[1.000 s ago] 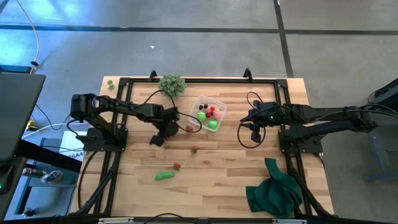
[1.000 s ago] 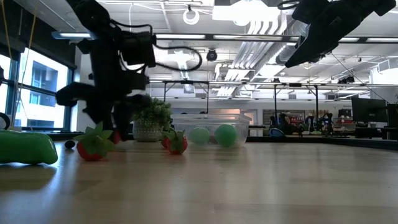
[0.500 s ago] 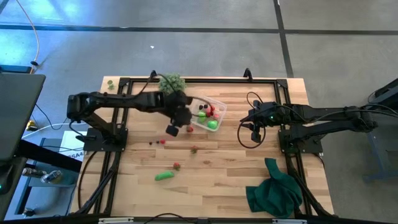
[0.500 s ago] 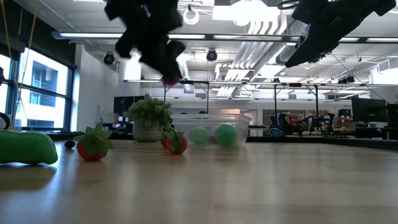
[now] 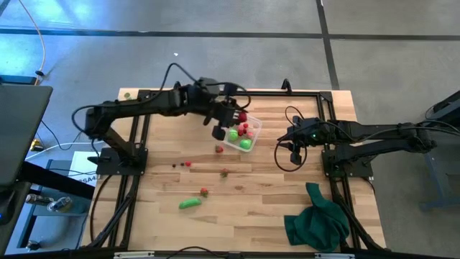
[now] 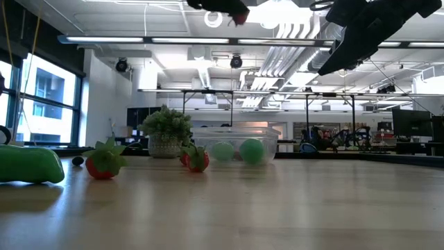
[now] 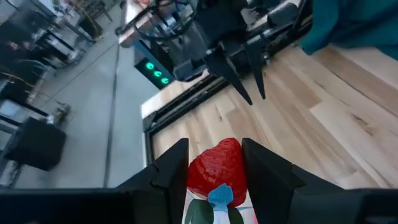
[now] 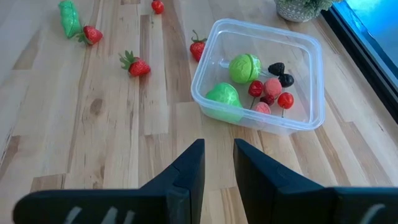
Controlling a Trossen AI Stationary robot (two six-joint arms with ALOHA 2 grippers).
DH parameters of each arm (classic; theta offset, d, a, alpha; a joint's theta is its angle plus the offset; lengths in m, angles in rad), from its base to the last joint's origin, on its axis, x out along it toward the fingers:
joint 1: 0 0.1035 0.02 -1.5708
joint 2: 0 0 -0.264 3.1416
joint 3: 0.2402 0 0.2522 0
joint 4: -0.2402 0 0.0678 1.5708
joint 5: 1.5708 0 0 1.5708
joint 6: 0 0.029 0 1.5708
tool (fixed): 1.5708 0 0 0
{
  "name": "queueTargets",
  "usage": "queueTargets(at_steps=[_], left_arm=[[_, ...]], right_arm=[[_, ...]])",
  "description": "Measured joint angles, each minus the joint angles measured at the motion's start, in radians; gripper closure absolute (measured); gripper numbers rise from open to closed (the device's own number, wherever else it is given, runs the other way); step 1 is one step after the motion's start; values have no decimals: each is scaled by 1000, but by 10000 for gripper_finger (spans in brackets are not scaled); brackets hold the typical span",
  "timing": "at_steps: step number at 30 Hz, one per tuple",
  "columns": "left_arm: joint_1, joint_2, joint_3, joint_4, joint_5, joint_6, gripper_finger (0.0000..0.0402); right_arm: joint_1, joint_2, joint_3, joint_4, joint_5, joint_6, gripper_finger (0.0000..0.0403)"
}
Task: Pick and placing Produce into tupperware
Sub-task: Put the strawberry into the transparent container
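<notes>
The clear tupperware (image 5: pixel 241 131) (image 8: pixel 260 74) stands on the table's far middle and holds green round pieces and red and dark berries. My left gripper (image 5: pixel 219 132) (image 7: pixel 214 165) hovers high at the tupperware's left rim, shut on a red strawberry (image 7: pixel 217 168) (image 6: pixel 241 17). On the wood lie three strawberries (image 5: pixel 219 149) (image 5: pixel 225 172) (image 5: pixel 204 191), tiny berries (image 5: pixel 188 163) and the green oblong piece (image 5: pixel 190 203). My right gripper (image 5: pixel 293 147) (image 8: pixel 217 162) waits right of the tupperware, open by a narrow gap. My left gripper pinches the strawberry by its red body (image 7: pixel 219 163) between the two fingers (image 7: pixel 171 168), one on each side. The leafy end (image 7: pixel 217 199) points back toward the wrist. The strawberry is lifted well clear of the table.
A dark green cloth (image 5: pixel 316 219) lies at the table's near right corner. The leafy green potted plant sits on the far side, left of the tupperware. Black frame rails (image 5: pixel 136 173) run along the table's edges. Bare wood lies across the near middle.
My left gripper has risen from low over the table's left middle with the strawberry between its fingers. It has swung up and toward the far right, ending high beside the tupperware. The other pieces lie where they were.
</notes>
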Motion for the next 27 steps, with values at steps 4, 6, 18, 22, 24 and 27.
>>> queueTargets(at_steps=[4, 6, 18, 22, 24, 27], left_arm=[[44, 103, 66, -70, 62, -28, 273], [73, 160, 81, -108, 87, -30, 273], [134, 441, 85, -131, 124, -26, 273], [132, 507, 85, -132, 115, -21, 273], [132, 533, 85, -131, 109, -20, 273], [133, 549, 85, -136, 99, -17, 273]], right_arm=[[0, 0, 0, 0, 0, 0, 327], [0, 0, 0, 0, 0, 0, 327], [0, 0, 0, -2, 4, 0, 327], [0, 0, 0, 1, 4, 0, 327], [0, 0, 0, -1, 4, 0, 327], [0, 0, 0, 0, 4, 0, 327]])
